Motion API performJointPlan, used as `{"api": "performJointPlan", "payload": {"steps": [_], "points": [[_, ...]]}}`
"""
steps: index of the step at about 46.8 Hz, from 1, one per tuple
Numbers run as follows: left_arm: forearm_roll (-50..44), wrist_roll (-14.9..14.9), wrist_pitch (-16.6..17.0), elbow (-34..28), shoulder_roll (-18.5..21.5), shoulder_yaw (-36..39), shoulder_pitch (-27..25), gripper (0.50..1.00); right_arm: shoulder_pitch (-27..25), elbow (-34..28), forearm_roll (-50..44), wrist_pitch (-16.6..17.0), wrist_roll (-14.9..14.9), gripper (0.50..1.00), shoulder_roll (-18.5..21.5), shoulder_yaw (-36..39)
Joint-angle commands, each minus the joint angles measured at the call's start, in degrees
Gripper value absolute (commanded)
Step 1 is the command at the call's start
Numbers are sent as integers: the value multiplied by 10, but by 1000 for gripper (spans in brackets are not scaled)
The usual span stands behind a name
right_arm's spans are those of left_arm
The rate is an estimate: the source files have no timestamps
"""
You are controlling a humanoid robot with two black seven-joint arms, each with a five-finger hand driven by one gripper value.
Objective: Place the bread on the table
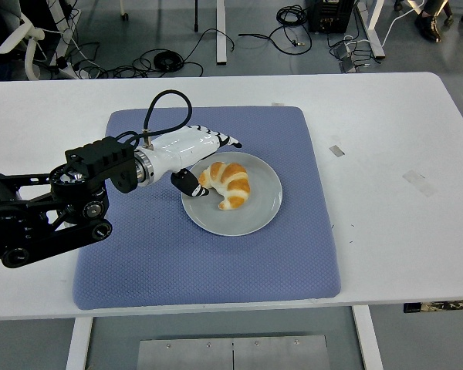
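One croissant (227,183) is seen on the grey plate (251,220), its long axis running from ten to five o'clock. The left hand (201,158), fingers spread and holding nothing, is placed at its nine o'clock, thumb at the near tip.

The left arm (46,212) came in from the left edge, black and bent at its joints. Its white robot hand (193,158) pointed to the right, the fingers (224,141) stretched out and the black-tipped thumb (187,183) held lower, apart from them.
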Motion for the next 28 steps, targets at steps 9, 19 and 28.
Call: {"api": "performJointPlan", "payload": {"steps": [9, 19, 28], "points": [[0, 1, -27, 15, -11, 15, -1, 916, 0, 0, 0, 0, 0, 1000, 0, 0], [-1, 0, -41, 20, -13, 16, -3, 916, 0, 0, 0, 0, 0, 1000, 0, 0], [0, 0, -46, 31, -22, 15, -4, 915, 0, 0, 0, 0, 1, 1000, 0, 0]]}}
